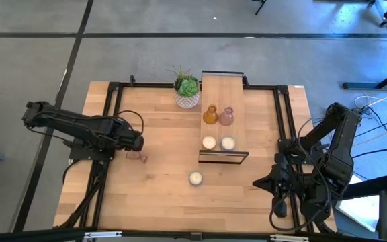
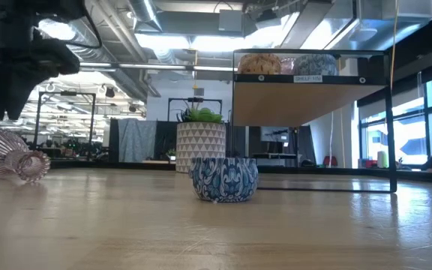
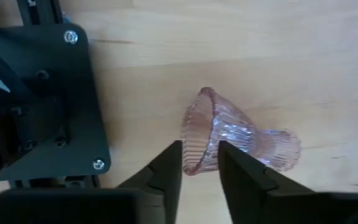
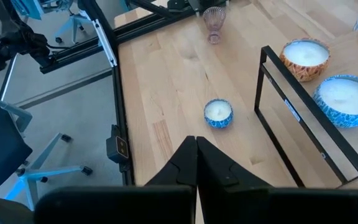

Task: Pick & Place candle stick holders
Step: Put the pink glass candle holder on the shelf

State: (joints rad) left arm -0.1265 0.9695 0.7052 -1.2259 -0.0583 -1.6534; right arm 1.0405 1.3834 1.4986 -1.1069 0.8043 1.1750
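While tipped on its side, pink candle stick holder just beyond parted, unclenched left gripper.

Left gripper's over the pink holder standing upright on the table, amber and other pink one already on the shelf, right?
Not quite: the pink holder under the left gripper lies on its side on the table, not upright; the left wrist and low views show it. The amber holder and other pink holder do stand on the shelf.
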